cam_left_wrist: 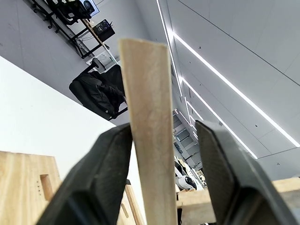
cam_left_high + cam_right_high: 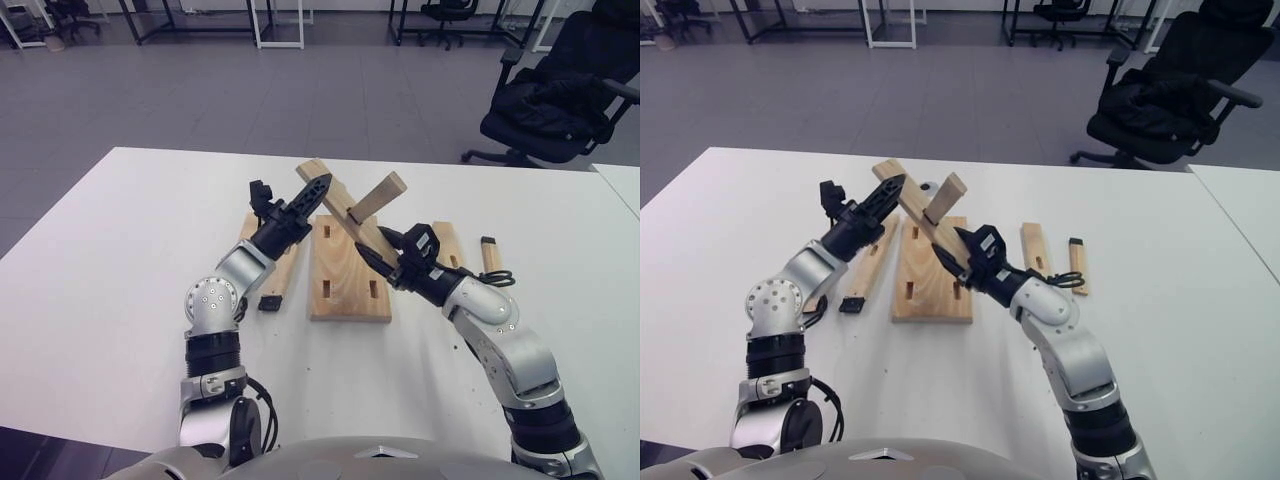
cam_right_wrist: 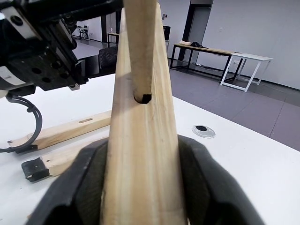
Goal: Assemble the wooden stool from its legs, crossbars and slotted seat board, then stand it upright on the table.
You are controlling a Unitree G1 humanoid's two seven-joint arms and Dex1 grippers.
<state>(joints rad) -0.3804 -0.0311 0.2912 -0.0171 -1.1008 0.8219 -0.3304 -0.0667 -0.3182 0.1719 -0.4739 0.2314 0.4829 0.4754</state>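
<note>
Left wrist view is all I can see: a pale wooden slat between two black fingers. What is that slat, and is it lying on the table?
Observer: It is a stool leg, held slanting in the air above the flat seat board.
Operator: Is anything else holding it?
Observer: Yes, the right gripper clamps its lower end.
Operator: Is anything fitted to it?
Observer: A crossbar sticks out of its middle, angled upward.
</note>
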